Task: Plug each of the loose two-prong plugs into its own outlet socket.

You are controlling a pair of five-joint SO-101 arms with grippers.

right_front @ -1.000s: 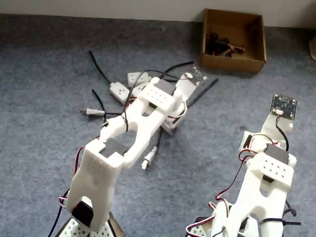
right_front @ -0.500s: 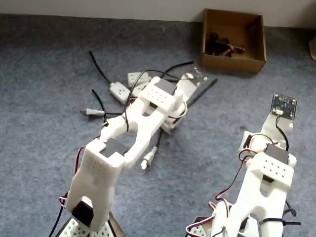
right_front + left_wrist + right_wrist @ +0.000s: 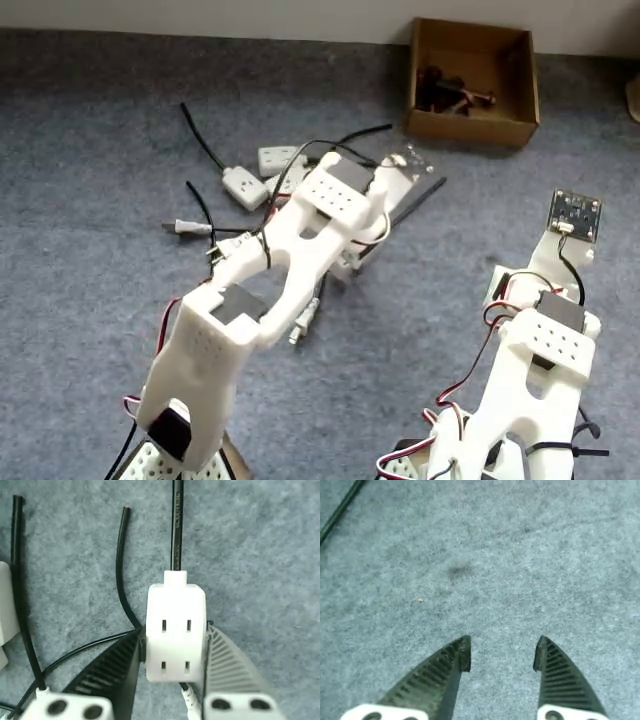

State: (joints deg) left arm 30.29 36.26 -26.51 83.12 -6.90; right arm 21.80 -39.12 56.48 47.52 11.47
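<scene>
down front: right gripper [image 3: 502, 652], jaws apart, above bare grey carpet [image 3: 520, 555]. a bit farther, one loose white plug [image 3: 303, 322] flat on the carpet, a second plug [image 3: 188, 228] off to the side. past those, left gripper [image 3: 174, 632] clamped tight on a white outlet socket [image 3: 175, 605], black cord [image 3: 176, 525] out its far end. another socket [image 3: 241, 181] close by. at the back, a cardboard box [image 3: 470, 128].

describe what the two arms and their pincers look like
The left arm and right arm are white plastic shells with rows of small holes, holding black motor blocks. Thin red, black and white wires loop along them. The left pincer and right pincer each have two dark, ribbed, pointed fingers on white bases. The right arm carries a small dark circuit board.
</scene>
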